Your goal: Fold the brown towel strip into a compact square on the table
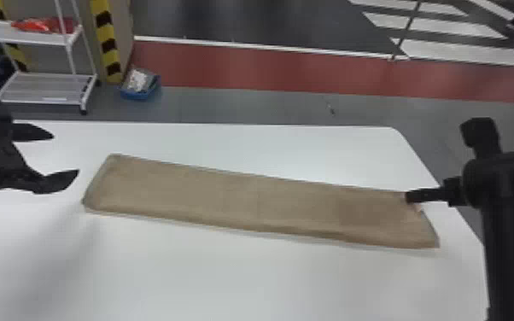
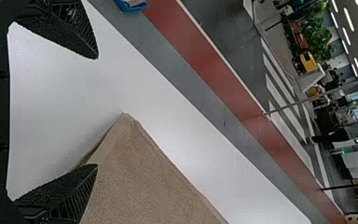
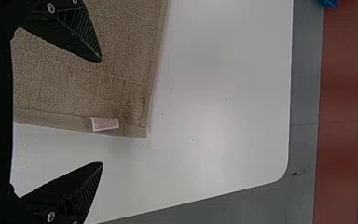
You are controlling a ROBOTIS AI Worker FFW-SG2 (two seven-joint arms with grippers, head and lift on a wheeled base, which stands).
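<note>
**Brown towel strip (image 1: pixel 243 200) stretches across the white tabletop (image 1: pixel 226 273)**

At the far left, on the floor past the tabletop, stands a white rack (image 1: pixel 47 87) with 2 shelves visible; a red item (image 1: pixel 45 24) sits on the upper one.

Closer in on the left side, the left claw (image 1: pixel 66 154) is wide, its 2 fingers well separated. In the head view, it hangs just beside the strip's left end. In the left wrist view, 1 finger overlaps the towel near a pointed corner, with no grip on the cloth.

Next comes a post with yellow and black stripes (image 1: pixel 109 42), and beside its foot a blue bin (image 1: pixel 141 87) with items inside, both beyond the far edge.

The brown towel strip takes the middle, lying long and flat. It slants so that its left end sits farther from the robot and its right end nearer. Its near long edge looks slightly raised and layered.

At the right end, a small white tag with reddish marks (image 3: pixel 105 123) is attached to the short hem, near the far corner.

Farthest right, the right claw (image 1: pixel 437 163) is also wide and holds nothing. In the right wrist view, 1 finger is over the cloth and the other is over bare white surface past the hem.
</note>
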